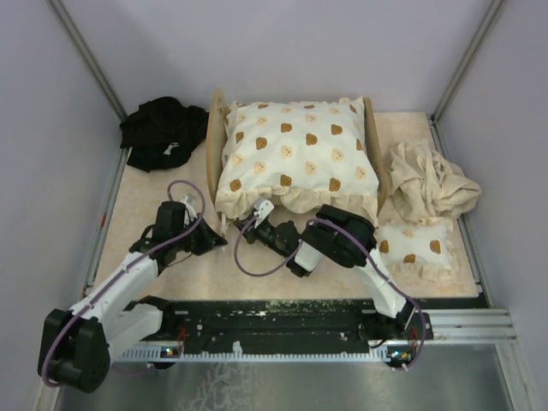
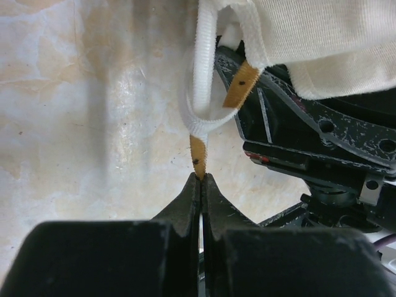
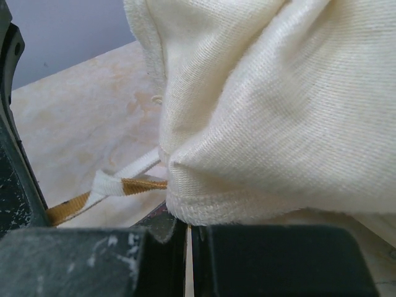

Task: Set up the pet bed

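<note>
left fingers point(image 2: 199, 183): pinch tan strap point(image 2: 197, 153) | right fingers point(image 3: 184, 231): pinch tan strap too | pet bed point(image 1: 211, 141): mostly under cushion

**Cream, Brown, Beige, Black**

We see brown prints scattered over the large cream fabric cushion point(image 1: 295, 154) and the small frilled cream cushion point(image 1: 415, 247). The curved wooden pet bed frame point(image 1: 211, 141) is pale tan, the crumpled cloth point(image 1: 428, 181) plain beige, the bundled cloth point(image 1: 163, 130) black, the narrow woven ribbon point(image 2: 197, 156) mustard.
</note>
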### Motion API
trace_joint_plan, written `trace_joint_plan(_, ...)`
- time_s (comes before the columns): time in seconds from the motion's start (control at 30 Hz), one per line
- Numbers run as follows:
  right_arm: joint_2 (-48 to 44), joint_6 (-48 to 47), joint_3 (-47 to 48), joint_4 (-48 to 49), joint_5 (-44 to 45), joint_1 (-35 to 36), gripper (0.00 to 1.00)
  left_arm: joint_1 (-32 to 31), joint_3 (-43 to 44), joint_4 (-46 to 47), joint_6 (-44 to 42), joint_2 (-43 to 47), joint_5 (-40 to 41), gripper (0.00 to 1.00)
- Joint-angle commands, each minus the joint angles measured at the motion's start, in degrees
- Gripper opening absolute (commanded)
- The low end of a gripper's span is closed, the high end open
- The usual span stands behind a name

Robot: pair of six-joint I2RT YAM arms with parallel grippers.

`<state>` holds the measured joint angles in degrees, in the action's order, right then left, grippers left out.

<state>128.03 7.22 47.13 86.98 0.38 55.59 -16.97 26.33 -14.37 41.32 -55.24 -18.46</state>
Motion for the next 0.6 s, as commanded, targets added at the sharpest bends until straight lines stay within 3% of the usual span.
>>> trace_joint_plan(0.0,-4.0,-0.9,-0.8,11.8,0.8,0.5,0.00,0.4,0.5,1.1,-0.6,-1.0,-0.5,0.00)
trace_joint_plan(0.4,-7.5,-5.8,-2.4,11.7,-4.1,0.1,0.00,1.0,2.0,0.7,-0.5,-3.3,-0.4,0.01)
trace_joint_plan(0.5,-5.9,-5.6,-1.6,11.7,-6.3,-0.4,0.00,1.1,2.8,-0.1,-0.1,-2.5,-0.5,0.13)
trace_joint_plan(0.57,-5.0,-5.7,-1.0,11.7,-7.4,-0.6,0.00,1.1,3.5,-1.1,0.2,-1.7,0.1,0.29)
